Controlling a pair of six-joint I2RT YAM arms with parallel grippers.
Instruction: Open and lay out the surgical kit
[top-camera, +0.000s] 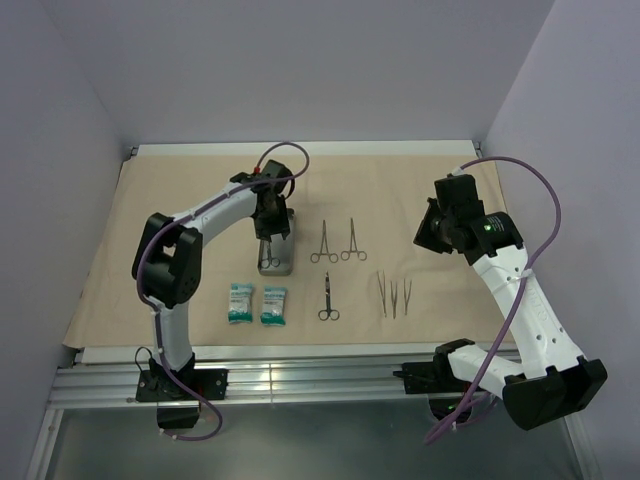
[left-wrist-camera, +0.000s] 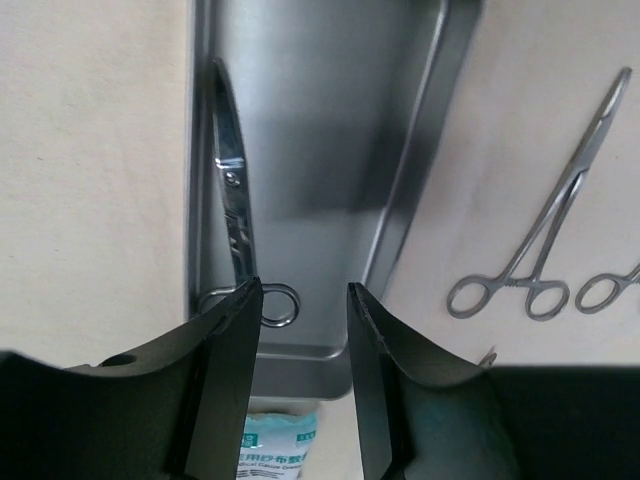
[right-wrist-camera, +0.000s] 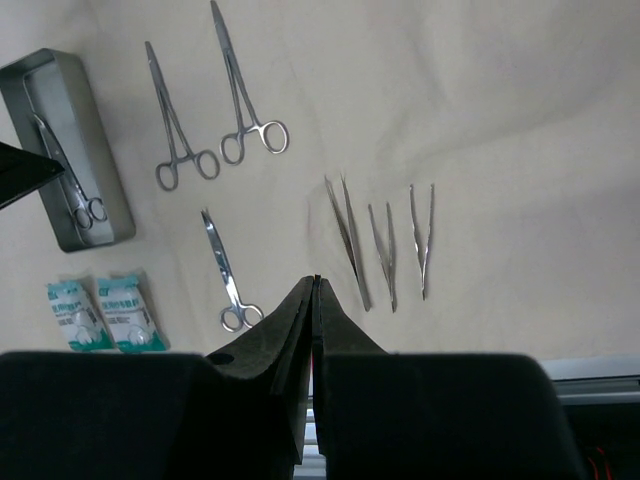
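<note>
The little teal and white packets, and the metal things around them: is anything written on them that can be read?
Packets, seen from above: teal print, too small to read.
Closest packet, left wrist view: teal lines, seemingly Chinese characters over small Latin letters, too blurred to quote.
Tray, scissors, tweezers: no marks visible.

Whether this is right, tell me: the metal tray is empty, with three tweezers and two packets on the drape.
Not empty: the left wrist view shows scissors lying in the metal tray. Three tweezers and two packets on the drape is right.
</note>
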